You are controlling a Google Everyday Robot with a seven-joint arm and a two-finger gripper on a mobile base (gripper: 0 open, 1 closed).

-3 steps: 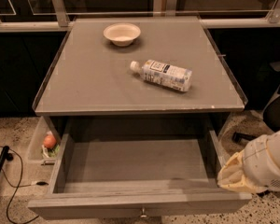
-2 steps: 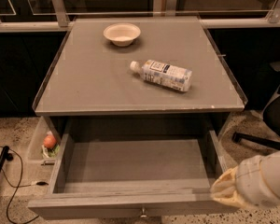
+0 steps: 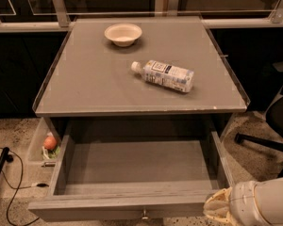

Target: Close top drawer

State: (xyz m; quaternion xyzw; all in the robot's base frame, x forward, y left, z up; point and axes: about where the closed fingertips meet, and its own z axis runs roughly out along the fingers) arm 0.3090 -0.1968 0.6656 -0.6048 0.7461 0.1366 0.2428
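At the bottom right corner, just beside the right end of the drawer's front panel, sits the gripper (image 3: 219,209) in a yellowish cover; whether it is open or closed cannot be told. The top drawer (image 3: 118,205) stands pulled far out beneath the table (image 3: 85,93), its knob (image 3: 144,215) at the lower frame edge and bare grey floor showing inside. A white bowl (image 3: 123,33) stands near the tabletop's back edge; a plastic bottle (image 3: 164,75) lies on its side right of centre. Left of the drawer, a clear bin (image 3: 36,147) on the speckled floor holds an orange round object (image 3: 49,141); a chair base (image 3: 259,142) stands to the right

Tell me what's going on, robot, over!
Claw low right, at front right corner of top drawer. Drawer pulled wide open. Bottle and bowl up on tabletop, not in its path.
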